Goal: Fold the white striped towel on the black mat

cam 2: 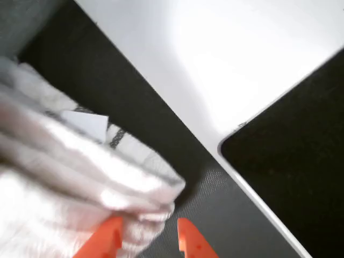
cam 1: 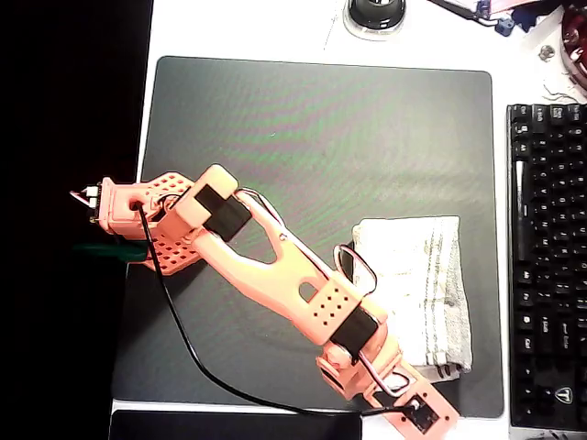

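Note:
The white striped towel lies folded and a little rumpled on the right part of the black mat. My orange arm reaches from the left across the mat to the towel's near corner. My gripper is low over that corner. In the wrist view the towel bulks up on the left, and its corner sits between my orange fingertips. The gripper is open, with a strip of dark mat visible beside the right finger.
A black keyboard runs along the right edge, close to the towel. A flat dark slab with a silver rim lies on the white table just past the mat's near edge. A round black object sits at the top.

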